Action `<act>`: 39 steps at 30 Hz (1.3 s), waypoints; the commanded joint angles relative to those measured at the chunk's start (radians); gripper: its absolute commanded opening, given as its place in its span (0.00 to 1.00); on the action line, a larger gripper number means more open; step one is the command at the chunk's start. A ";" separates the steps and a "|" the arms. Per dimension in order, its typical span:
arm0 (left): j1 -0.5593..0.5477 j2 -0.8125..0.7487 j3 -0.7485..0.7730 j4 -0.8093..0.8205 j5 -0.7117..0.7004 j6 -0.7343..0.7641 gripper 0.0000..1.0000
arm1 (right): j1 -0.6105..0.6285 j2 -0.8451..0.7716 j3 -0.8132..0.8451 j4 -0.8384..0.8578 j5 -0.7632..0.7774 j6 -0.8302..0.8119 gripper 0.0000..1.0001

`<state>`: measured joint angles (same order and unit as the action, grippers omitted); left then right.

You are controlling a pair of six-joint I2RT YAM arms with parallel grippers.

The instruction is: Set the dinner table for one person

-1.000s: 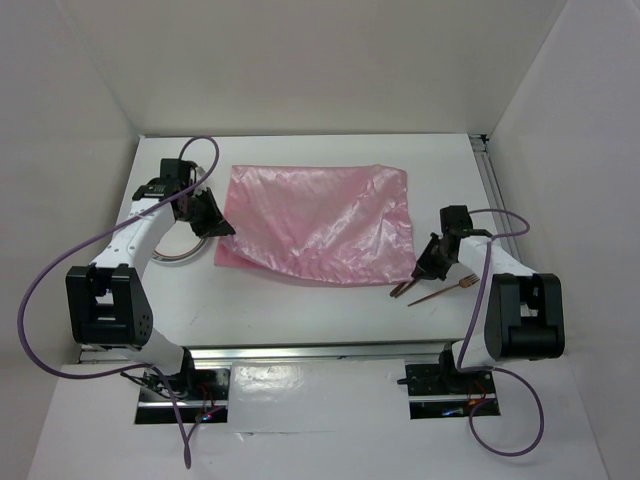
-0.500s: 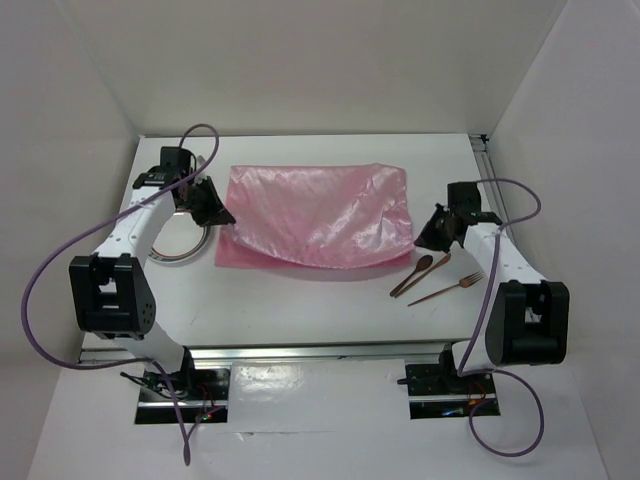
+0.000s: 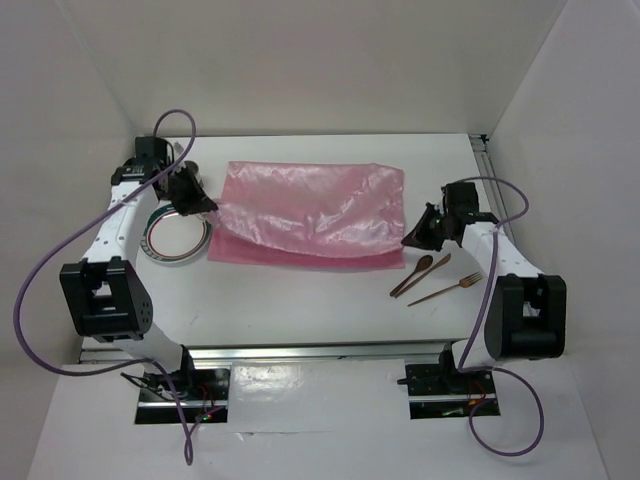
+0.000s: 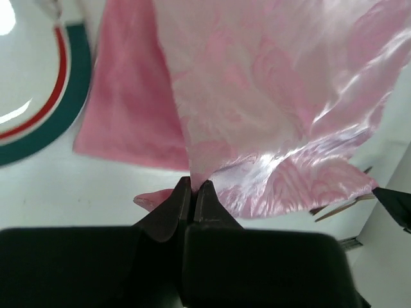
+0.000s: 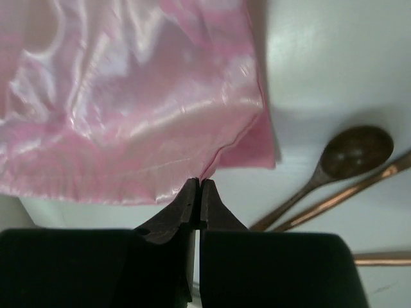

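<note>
Dinner table (image 3: 300, 305): flat white rectangle filling the middle of the top view, from the arm bases at the bottom up to the back wall; metal rail (image 3: 320, 349) along the near edge, another up the right side. A shiny pink cloth (image 3: 310, 205) sits centre, wrinkled and glossy, with a flatter duller layer showing under it along the lower edge. Left gripper (image 3: 197, 205), upper left of the top view: fingers pressed together, pinching the cloth's left edge; the wrist view shows the fabric fanning up and away from the closed tips, raised off the layer below. Right gripper (image 3: 413, 239), right of centre: also clamped tight, nipping the cloth's lower right corner, no gap between the tips in the wrist view. Plate (image 3: 158, 249) with a teal and red ring lies just left of the cloth, below the left gripper, close to the table's left edge. Dark spoon (image 3: 421, 267) and copper-coloured fork (image 3: 448, 289) lie angled at lower right, just below the right gripper, apart from the cloth; a thin copper handle runs beside the spoon, can't tell what it belongs to. Bare white tabletop across the lower strip between cloth and near rail, and behind the cloth toward the back wall. Side walls close in on both arms.
</note>
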<state>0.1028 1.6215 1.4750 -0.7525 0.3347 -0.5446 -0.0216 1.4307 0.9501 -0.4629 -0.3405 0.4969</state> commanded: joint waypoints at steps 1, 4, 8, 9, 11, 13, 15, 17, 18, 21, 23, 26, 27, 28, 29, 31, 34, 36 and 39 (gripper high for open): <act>0.011 -0.058 -0.142 -0.012 -0.025 0.043 0.06 | -0.003 -0.039 -0.079 0.006 -0.089 -0.034 0.01; 0.011 -0.028 -0.214 -0.011 -0.025 0.054 0.44 | 0.006 -0.039 -0.077 -0.042 -0.056 -0.058 0.55; 0.002 -0.015 -0.179 -0.024 -0.049 0.054 0.62 | 0.006 -0.058 -0.004 -0.074 0.021 -0.072 0.65; -0.009 -0.024 -0.156 -0.034 -0.068 0.063 0.68 | 0.006 -0.058 0.016 -0.074 0.021 -0.072 0.65; -0.024 -0.011 -0.084 -0.034 -0.103 0.072 0.68 | 0.015 -0.043 0.064 -0.065 0.021 -0.072 0.60; -0.067 0.017 -0.018 -0.048 -0.147 0.072 0.66 | 0.041 0.009 0.107 -0.031 0.008 -0.061 0.46; -0.089 0.073 0.013 -0.048 -0.218 0.052 0.58 | 0.100 0.092 0.159 -0.010 0.018 -0.049 0.33; -0.103 0.131 0.040 -0.030 -0.279 0.034 0.52 | 0.141 0.160 0.205 -0.010 0.029 -0.040 0.23; -0.115 0.152 0.041 -0.016 -0.280 0.023 0.48 | 0.182 0.192 0.226 -0.010 0.029 -0.040 0.19; -0.127 0.266 0.073 0.015 -0.257 0.023 0.47 | 0.259 0.309 0.306 -0.019 0.049 -0.029 0.15; -0.141 0.332 0.135 0.015 -0.257 0.014 0.47 | 0.288 0.387 0.366 -0.019 0.061 -0.029 0.15; -0.163 0.431 0.192 0.004 -0.257 -0.006 0.49 | 0.331 0.473 0.408 -0.028 0.080 -0.018 0.15; -0.172 0.449 0.192 0.004 -0.257 -0.006 0.49 | 0.331 0.493 0.420 -0.028 0.080 -0.006 0.15; -0.172 0.466 0.208 -0.007 -0.257 -0.006 0.49 | 0.344 0.529 0.420 -0.028 0.080 -0.006 0.15; -0.172 0.498 0.228 -0.007 -0.257 -0.006 0.49 | 0.353 0.543 0.420 -0.028 0.080 0.006 0.15; -0.172 0.531 0.241 -0.007 -0.257 -0.006 0.49 | 0.353 0.565 0.402 -0.028 0.090 0.020 0.15; -0.172 0.621 0.324 -0.059 -0.295 -0.006 0.50 | 0.353 0.574 0.345 -0.017 0.101 0.040 0.14; -0.172 0.682 0.395 -0.105 -0.316 0.006 0.50 | 0.353 0.574 0.306 -0.017 0.129 0.049 0.12; -0.161 0.725 0.455 -0.129 -0.358 0.017 0.50 | 0.353 0.561 0.263 -0.028 0.149 0.058 0.11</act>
<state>-0.0715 2.2829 1.8835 -0.8459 0.0513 -0.5304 0.3271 1.9835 1.2850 -0.4442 -0.2810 0.5510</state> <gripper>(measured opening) 0.497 0.124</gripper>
